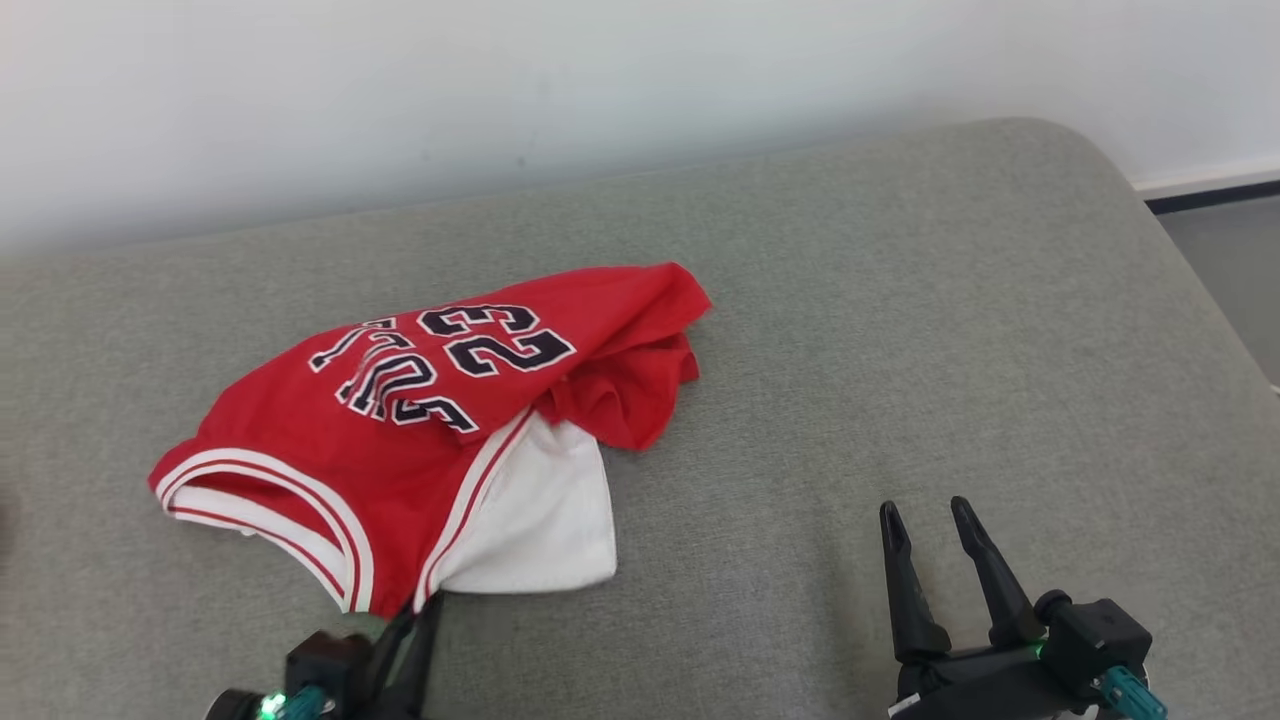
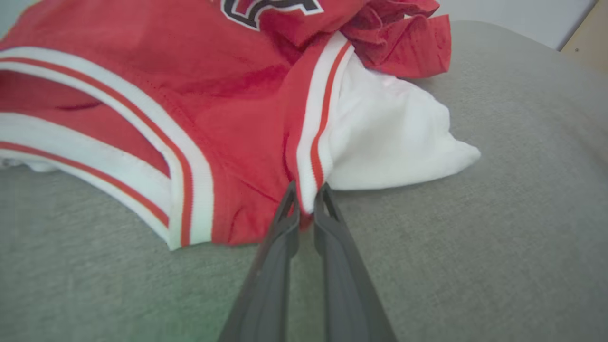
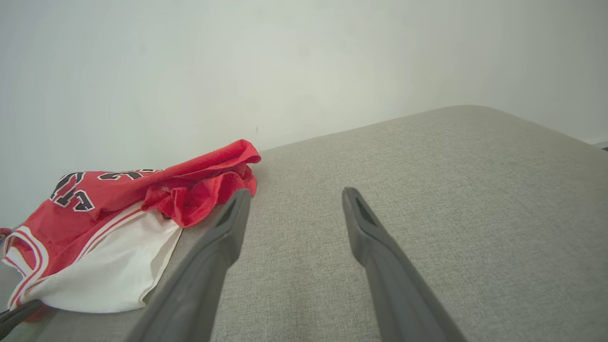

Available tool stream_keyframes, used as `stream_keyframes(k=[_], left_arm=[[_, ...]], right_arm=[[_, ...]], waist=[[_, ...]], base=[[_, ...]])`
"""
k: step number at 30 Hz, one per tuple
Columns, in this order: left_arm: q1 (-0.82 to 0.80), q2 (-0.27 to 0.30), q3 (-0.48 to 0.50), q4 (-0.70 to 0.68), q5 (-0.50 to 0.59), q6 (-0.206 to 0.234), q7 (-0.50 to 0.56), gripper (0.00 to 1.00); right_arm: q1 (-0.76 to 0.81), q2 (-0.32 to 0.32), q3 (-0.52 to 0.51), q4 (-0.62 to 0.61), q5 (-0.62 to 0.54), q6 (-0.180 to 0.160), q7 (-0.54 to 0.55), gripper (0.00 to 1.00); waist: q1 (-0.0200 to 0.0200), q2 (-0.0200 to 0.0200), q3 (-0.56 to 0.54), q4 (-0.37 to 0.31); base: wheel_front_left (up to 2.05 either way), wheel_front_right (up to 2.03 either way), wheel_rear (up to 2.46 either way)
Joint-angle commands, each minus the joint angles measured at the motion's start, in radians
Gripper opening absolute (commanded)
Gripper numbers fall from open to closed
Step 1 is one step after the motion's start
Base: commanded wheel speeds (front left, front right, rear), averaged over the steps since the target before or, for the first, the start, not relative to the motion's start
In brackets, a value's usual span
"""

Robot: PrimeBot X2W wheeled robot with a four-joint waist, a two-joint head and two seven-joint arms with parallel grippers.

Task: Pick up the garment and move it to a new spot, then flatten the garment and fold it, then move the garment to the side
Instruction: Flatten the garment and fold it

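Jersey [image 1: 400,420], red with white trim, is seen crumpled on the grey cushion [image 1: 900,300], left of centre, with a white panel exposed at its near side. Left claw [image 2: 306,195] is closed on the striped trim at the jersey's near edge. Right claw [image 1: 925,512] is held wide over bare cushion, to the right of the jersey and well apart from it. Pale wall [image 1: 600,80] is noted behind.
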Motion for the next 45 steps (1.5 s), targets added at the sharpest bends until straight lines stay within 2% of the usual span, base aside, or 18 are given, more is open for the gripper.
stream_keyframes(k=[1,8,19,27,34,36,45], left_arm=[[0.036,0.025,0.004,-0.027,-0.019,0.002,-0.003,0.0],[0.151,0.13,0.042,-0.139,-0.055,0.008,0.014,0.0],[0.364,0.219,0.128,-0.398,-0.108,0.1,0.148,0.0],[0.416,0.243,0.175,-0.441,-0.133,0.138,0.165,0.0],[0.405,0.23,0.166,-0.428,-0.144,0.136,0.157,0.0],[0.397,0.219,0.165,-0.431,-0.151,0.137,0.139,1.0],[0.375,0.189,0.197,-0.46,-0.135,0.173,0.029,1.0]], right_arm=[[0.016,0.001,0.001,0.003,0.001,-0.002,0.0,1.0],[0.027,0.001,0.001,-0.001,0.013,-0.002,0.0,1.0],[0.019,0.001,-0.004,0.002,0.016,-0.002,0.0,1.0],[0.019,0.001,-0.007,0.011,0.004,-0.002,0.0,1.0],[0.032,0.001,-0.007,0.012,-0.002,-0.002,0.0,1.0],[0.032,0.001,-0.01,0.013,-0.003,-0.002,0.0,1.0],[0.043,0.001,-0.01,0.018,-0.003,-0.002,0.0,1.0]], waist=[[0.0,-0.0001,-0.016,0.026],[0.0,-0.0001,-0.019,0.079],[0.0,-0.0001,0.002,0.12],[0.0,-0.0001,-0.015,0.134],[0.0,-0.0001,-0.032,0.145],[0.0,-0.0001,-0.035,0.149],[0.0,-0.0001,-0.059,0.175]], base=[[0.0,0.0,0.0],[0.0,0.0,0.0],[0.0,0.0,0.0],[0.0,0.0,0.0],[0.0,0.0,0.0],[0.0,0.0,0.0],[0.0,0.0,0.0]])
